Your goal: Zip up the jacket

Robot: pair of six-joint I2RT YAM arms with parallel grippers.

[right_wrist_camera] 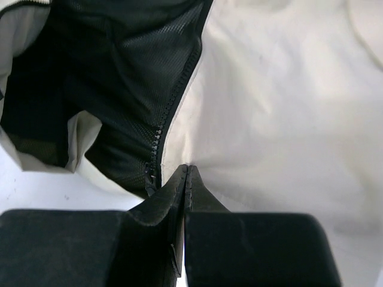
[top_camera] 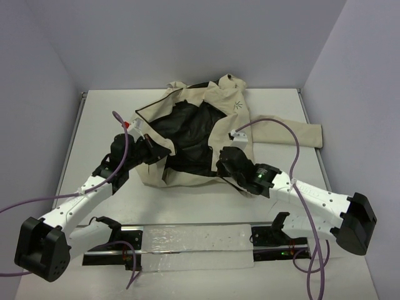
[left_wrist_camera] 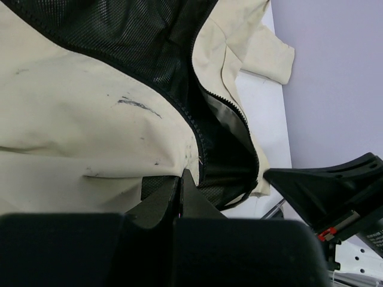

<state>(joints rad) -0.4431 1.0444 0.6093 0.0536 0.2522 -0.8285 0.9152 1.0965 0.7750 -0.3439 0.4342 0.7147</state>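
Apparently setting up: pinches the open jacket (top_camera: 194, 128), spread on the worktop (top_camera: 94, 125), at its bottom hem with left hand (top_camera: 164, 152) and right hand (top_camera: 222, 164), both clamped on fabric. Next, calls for joining the two bottom ends of the zipper (right_wrist_camera: 157, 134).

My left gripper (left_wrist_camera: 181, 179) sits at the bottom of the frame, its two fingers (left_wrist_camera: 160, 205) pressed together, and the cream cloth of the jacket (left_wrist_camera: 90, 119) puckers right at their tips. Just right of the pinch the dark zipper edge (left_wrist_camera: 190, 122) curves up along the black mesh lining (left_wrist_camera: 131, 30). I see dark smudges (left_wrist_camera: 137, 106) on the cloth, a sleeve (left_wrist_camera: 269, 51) lying on the white table (left_wrist_camera: 266, 119), and a black part of the other arm (left_wrist_camera: 326, 188) at lower right
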